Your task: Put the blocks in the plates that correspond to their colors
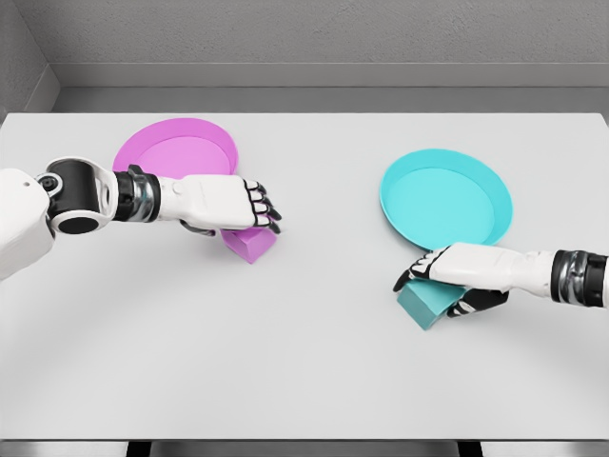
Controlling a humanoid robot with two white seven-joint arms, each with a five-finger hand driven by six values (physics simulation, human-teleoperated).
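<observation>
Left hand [224, 203] curled over magenta square block [249, 243], grasping it just beside round magenta plate [176, 152] behind wrist. Right hand [457, 271] clamps teal square block [428, 303] near round teal plate [445, 198] (colours paired, lift presumably next). Both blocks on white table [304, 362].

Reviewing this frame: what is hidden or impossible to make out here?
- Pink block, head view: mostly covered by the left hand; finger contact cannot be judged.
- Teal block, head view: its top is hidden under the right hand; whether it is lifted off the table is unclear.
- Pink plate: near rim hidden by the left forearm.
- Teal plate: near rim partly behind the right hand.
- Both arms are cut off by the picture edges.
</observation>
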